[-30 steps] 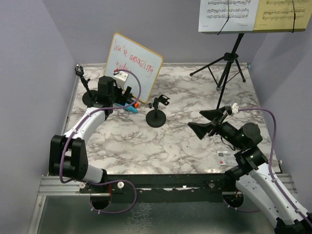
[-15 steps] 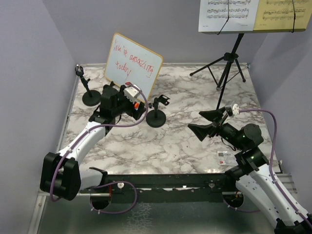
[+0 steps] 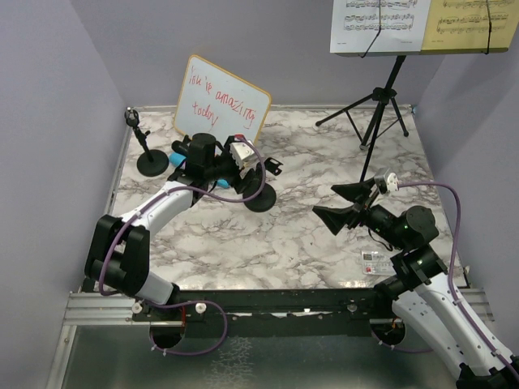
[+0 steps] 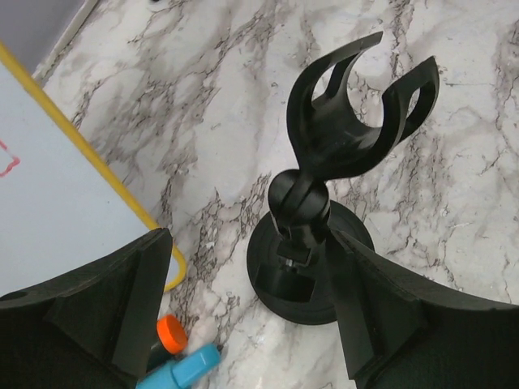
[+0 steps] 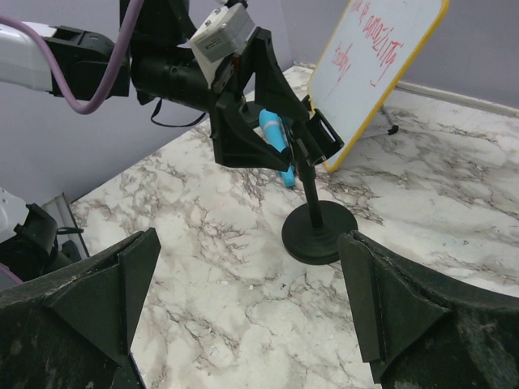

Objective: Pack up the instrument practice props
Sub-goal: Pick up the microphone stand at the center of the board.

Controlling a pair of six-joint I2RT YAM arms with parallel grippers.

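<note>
A black round-based mic holder (image 3: 261,194) stands mid-table; in the left wrist view (image 4: 324,186) its forked clip points up. My left gripper (image 3: 253,172) is open and beside its upper part, and in the left wrist view (image 4: 251,284) the holder's base lies between the fingers, untouched. A blue microphone (image 4: 182,369) lies by the whiteboard, mostly hidden under the arm. A second mic holder (image 3: 151,159) stands far left. The tripod music desk (image 3: 379,105) holds white (image 3: 379,24) and yellow (image 3: 470,24) sheet music. My right gripper (image 3: 340,204) is open and empty. A black microphone with an orange end lies beside the blue one.
The wood-framed whiteboard (image 3: 220,105) leans at the back left, just behind the left gripper. A small flat packet (image 3: 375,261) lies near the right arm's base. An orange-capped item (image 4: 170,332) lies beside the blue microphone. Purple walls close in on both sides.
My left arm has swung right from near the far-left holder to the middle holder, its open gripper now at that holder's upper part. The right arm has not moved.
</note>
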